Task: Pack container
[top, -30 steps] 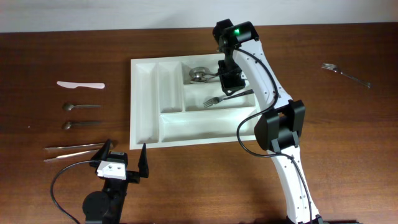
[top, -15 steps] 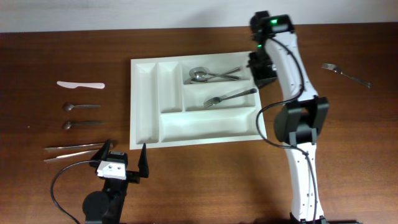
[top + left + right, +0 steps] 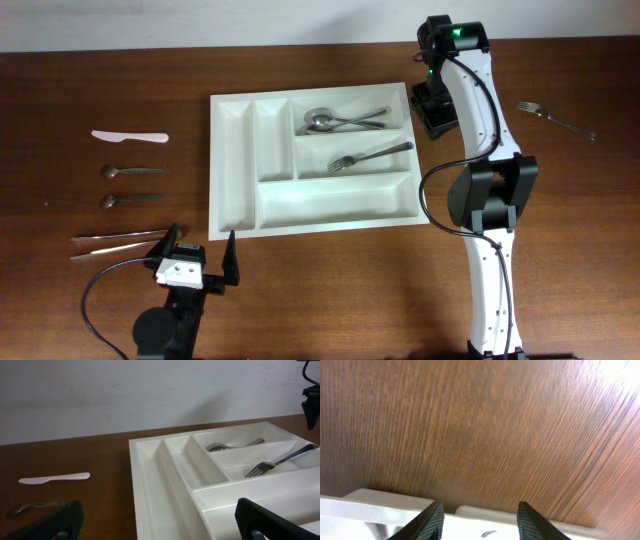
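The container (image 3: 230,180) lies flat in the middle of the worktop (image 3: 80,80), its long sides parallel to the worktop's near and far edges. Its two narrow upright compartments are toward the left edge and its three crosswise ones toward the right. Two metal spoons (image 3: 322,121) lie in the farthest crosswise compartment. A metal fork (image 3: 368,154) lies in the one next to it, handle pointing right.

The left gripper (image 3: 204,232) is held raised by the worktop's near edge, just off the container's near left corner. Its jaws are spread as wide as they go, with nothing held or touched. From the left wrist view, the container (image 3: 150,485) fills the space ahead of them.

The right gripper (image 3: 433,118) hangs just beyond the container's right side, beside its far right corner. In the right wrist view its jaws stand partly apart with nothing held; only bare wood and a strip of the container's white rim (image 3: 380,505) show in the gap.

Toward the worktop's left edge lie a white plastic knife (image 3: 130,136), two loose spoons (image 3: 130,172) and, nearer, a pair of thin metal sticks (image 3: 120,240). A second fork (image 3: 556,118) lies near the far right corner.
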Tool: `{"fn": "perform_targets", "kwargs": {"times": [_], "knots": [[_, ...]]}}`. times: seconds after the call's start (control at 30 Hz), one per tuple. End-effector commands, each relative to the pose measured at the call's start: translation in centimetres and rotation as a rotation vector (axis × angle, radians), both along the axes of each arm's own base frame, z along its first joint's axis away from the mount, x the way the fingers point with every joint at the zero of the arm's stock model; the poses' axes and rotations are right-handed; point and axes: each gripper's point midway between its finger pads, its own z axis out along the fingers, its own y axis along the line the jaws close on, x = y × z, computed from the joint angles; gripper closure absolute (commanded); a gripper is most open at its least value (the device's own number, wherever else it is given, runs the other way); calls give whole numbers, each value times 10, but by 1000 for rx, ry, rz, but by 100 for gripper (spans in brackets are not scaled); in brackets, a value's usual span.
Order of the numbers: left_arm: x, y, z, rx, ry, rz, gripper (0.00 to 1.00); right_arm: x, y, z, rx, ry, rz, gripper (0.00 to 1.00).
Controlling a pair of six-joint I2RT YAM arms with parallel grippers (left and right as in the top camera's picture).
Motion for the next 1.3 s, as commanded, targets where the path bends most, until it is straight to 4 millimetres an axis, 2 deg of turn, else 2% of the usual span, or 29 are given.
{"fn": "perform_targets", "kwargs": {"times": [0.0, 0.13, 0.17, 0.2, 0.27, 0.33, 0.5, 0.6, 0.77, 0.87, 1.27], "knots": [[0, 2, -1, 9, -3, 8, 1, 1, -21, 6, -132, 19, 231, 45], [0, 2, -1, 9, -2, 8, 1, 7, -32, 9, -203, 63, 536, 20], [0, 2, -1, 9, -2, 8, 1, 11, -28, 8, -184, 74, 717, 8], [0, 2, -1, 9, -3, 8, 1, 11, -23, 7, -159, 81, 823, 5], [0, 2, -1, 9, -2, 8, 1, 9, -17, 6, -122, 100, 974, 5], [0, 2, -1, 9, -2, 8, 1, 2, -18, 6, -109, 134, 1042, 5], [0, 2, -1, 9, -2, 8, 1, -13, -26, 11, -115, 214, 1065, 5], [0, 2, -1, 9, -2, 8, 1, -13, -20, 22, -100, 189, 1153, 5], [0, 2, -1, 9, -2, 8, 1, -13, -16, 38, -103, 156, 1198, 3], [0, 2, -1, 9, -2, 8, 1, -14, -8, 36, -46, 130, 1241, 3], [0, 2, -1, 9, -3, 8, 1, -14, -7, 36, -38, 131, 1285, 2]]}}
